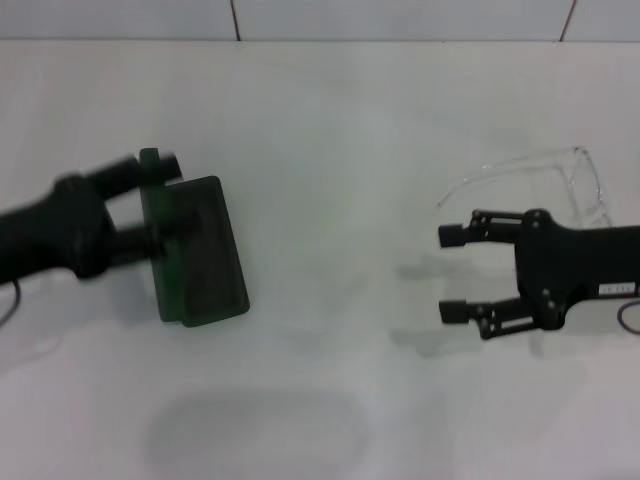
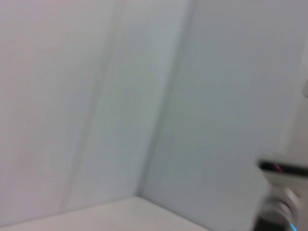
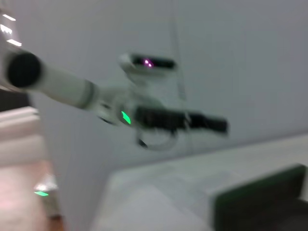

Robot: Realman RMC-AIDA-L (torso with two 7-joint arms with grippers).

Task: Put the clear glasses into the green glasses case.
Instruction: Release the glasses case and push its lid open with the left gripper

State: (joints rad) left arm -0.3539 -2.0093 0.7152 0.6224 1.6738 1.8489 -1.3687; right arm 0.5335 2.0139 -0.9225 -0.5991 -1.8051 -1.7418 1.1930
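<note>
White table (image 1: 330,110), pale tiled wall (image 1: 400,18) behind

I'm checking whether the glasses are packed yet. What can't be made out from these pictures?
- Head view: left claw is motion-blurred at the green glasses case; its grip is unreadable.
- Head view: clear glasses are faint, partly behind the open right claw.
- Right wrist view: the case sits blurred, cut by the frame edge.
- Left wrist view: mostly wall.

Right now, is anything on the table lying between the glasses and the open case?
Nothing visible does. The table is bare between the clear glasses and the green case; only the right end effector hovers beside the glasses.
</note>
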